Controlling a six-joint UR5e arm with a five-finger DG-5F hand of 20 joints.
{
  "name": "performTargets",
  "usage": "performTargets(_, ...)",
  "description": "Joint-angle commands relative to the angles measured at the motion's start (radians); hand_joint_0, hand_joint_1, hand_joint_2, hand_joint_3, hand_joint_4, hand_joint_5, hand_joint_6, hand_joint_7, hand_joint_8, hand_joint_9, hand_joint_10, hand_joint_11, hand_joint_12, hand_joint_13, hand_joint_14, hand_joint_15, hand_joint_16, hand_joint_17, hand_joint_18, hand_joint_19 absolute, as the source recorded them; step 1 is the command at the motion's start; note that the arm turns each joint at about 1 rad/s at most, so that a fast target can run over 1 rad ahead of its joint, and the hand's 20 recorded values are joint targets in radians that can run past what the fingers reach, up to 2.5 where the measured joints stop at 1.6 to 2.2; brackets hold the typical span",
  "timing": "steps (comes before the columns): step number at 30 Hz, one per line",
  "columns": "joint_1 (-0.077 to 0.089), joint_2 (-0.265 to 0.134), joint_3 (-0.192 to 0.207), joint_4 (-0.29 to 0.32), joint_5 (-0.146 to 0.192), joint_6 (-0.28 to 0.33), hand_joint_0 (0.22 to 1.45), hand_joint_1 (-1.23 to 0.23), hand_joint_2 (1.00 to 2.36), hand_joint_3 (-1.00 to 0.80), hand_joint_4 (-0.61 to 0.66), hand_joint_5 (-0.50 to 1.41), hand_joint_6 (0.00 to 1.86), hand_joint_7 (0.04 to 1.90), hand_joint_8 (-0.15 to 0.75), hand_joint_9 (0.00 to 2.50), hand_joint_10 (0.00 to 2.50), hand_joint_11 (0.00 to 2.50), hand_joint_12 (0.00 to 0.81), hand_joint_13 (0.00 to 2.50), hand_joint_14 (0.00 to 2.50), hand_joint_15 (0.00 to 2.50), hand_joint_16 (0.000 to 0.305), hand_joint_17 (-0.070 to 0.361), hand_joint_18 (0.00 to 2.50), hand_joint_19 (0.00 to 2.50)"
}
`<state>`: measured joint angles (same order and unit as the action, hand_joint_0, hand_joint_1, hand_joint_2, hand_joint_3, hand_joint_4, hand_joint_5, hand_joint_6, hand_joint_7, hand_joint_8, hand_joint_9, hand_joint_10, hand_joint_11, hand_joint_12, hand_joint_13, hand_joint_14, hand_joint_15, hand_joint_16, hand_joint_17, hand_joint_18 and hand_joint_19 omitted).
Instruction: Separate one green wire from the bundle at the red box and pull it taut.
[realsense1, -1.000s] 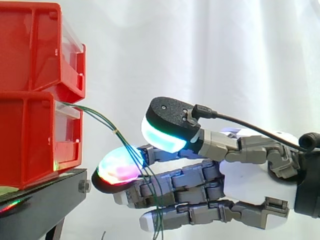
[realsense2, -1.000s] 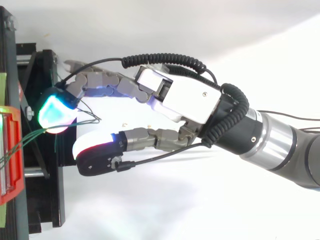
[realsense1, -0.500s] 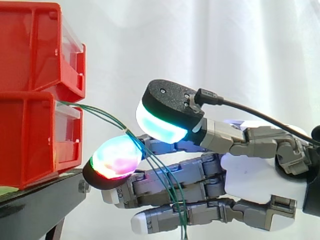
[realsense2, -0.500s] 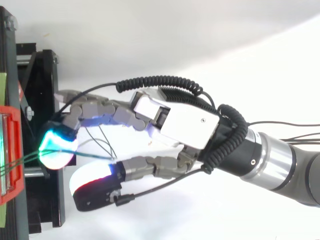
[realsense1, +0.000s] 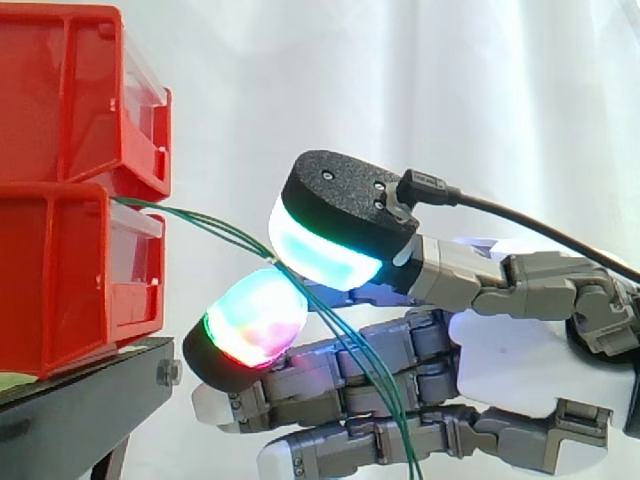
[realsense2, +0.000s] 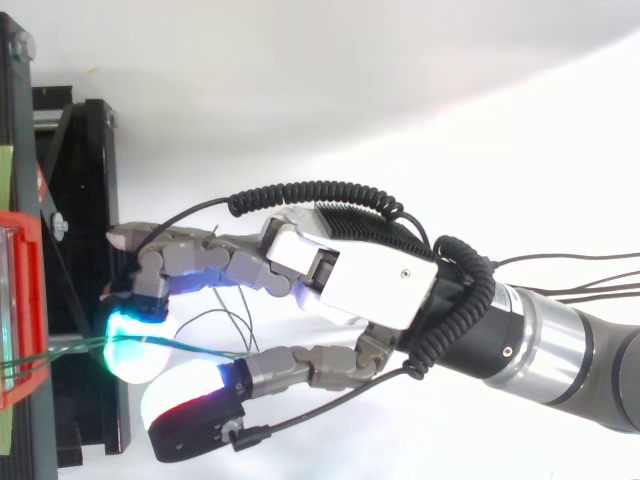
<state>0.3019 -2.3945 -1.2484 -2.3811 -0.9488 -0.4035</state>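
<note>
The arm (realsense2: 565, 352) comes in from the right edge of the top view, in its lower half, with the wrist angled up and to the left. In the side view the hand (realsense1: 505, 352) takes up the lower right, palm on edge and fingers pointing left. Its thumb pad (realsense1: 318, 250), glowing cyan-white, bends down over the uppermost finger pad (realsense1: 256, 318), lit green, red and blue. The two stand apart, with the green wires (realsense1: 214, 221) loose between them. The lower fingers lie nearly straight, stacked beneath.

Robotics laboratory test cell: stacked red bins (realsense1: 60, 100) at left on a black stand (realsense1: 90, 410), plain white curtain (realsense1: 420, 90) behind, robot arm (realsense2: 560, 350) entering from right.
</note>
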Motion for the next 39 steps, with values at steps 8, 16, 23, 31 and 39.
performTargets(8, -0.012, 0.000, 0.000, -0.021, -0.002, 0.005, 0.56, -0.56, 1.01, -0.43, 0.23, -0.11, 0.50, 1.19, 0.315, 0.58, 0.00, 0.19, 0.355, 0.44, 0.00, 0.07, 0.052, 0.118, 0.54, 0.22)
performTargets(16, -0.032, 0.000, -0.037, -0.015, -0.004, 0.017, 0.56, -0.55, 1.01, -0.43, 0.25, -0.12, 0.50, 1.16, 0.315, 0.58, 0.00, 0.19, 0.355, 0.44, 0.00, 0.07, 0.052, 0.118, 0.54, 0.23)
performTargets(23, -0.035, -0.002, -0.057, 0.000, -0.002, 0.037, 0.56, -0.55, 1.01, -0.43, 0.22, -0.10, 0.50, 1.29, 0.317, 0.59, 0.00, 0.19, 0.356, 0.44, 0.00, 0.08, 0.052, 0.118, 0.54, 0.23)
performTargets(31, -0.030, 0.000, -0.054, 0.029, -0.002, 0.032, 0.56, -0.56, 1.01, -0.43, 0.22, -0.10, 0.51, 1.33, 0.319, 0.59, 0.00, 0.19, 0.355, 0.45, 0.00, 0.08, 0.052, 0.118, 0.55, 0.23)
performTargets(39, -0.027, 0.000, -0.034, 0.029, 0.001, 0.012, 0.56, -0.57, 1.01, -0.44, 0.21, -0.11, 0.58, 1.25, 0.325, 0.62, 0.00, 0.22, 0.356, 0.48, 0.00, 0.09, 0.052, 0.118, 0.59, 0.26)
